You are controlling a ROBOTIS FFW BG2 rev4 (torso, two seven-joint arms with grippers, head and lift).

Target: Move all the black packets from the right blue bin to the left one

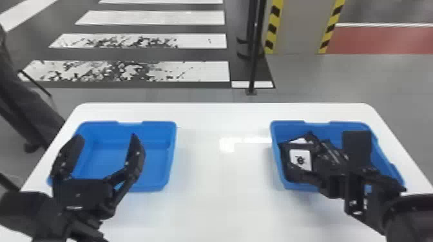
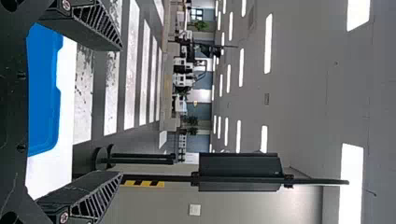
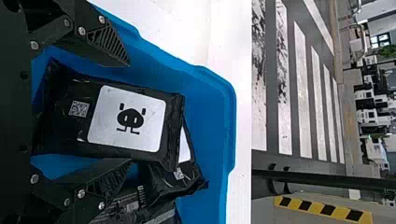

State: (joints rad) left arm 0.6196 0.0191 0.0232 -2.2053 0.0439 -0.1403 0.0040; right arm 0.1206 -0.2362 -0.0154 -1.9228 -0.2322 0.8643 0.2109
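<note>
1. Noted the right gripper point(image 1: 323, 151) low inside the right blue bin point(image 1: 336, 127), angled forward and down from the right edge of the head view.
2. Found its flat black fingers point(image 3: 109, 46) parted, one to each side of a labelled black packet point(image 3: 126, 116); seen in the right wrist view with a narrow gap at one finger and very close to the other, contact there not determinable.
3. Recorded that packet lying flat, white label facing up, uppermost in the pile.
4. Observed a second black packet point(image 3: 161, 186) partly under its far end, and a third dark packet point(image 3: 135, 210) beside them, partly hidden by the nearer finger; all within the right blue bin.
5. Logged the left gripper point(image 1: 106, 136) above the left blue bin point(image 1: 161, 128), pointed forward and roughly level, with wide-spread fingers and only air between them.
6. Noted the left arm point(image 1: 25, 209) entering from the lower left of the head view.
7. Found both bins on a white table point(image 1: 209, 193), well apart, with bare tabletop between.
8. Recorded, past the table, a floor with white stripes point(image 1: 154, 72) and a slim black pole point(image 1: 254, 64).
</note>
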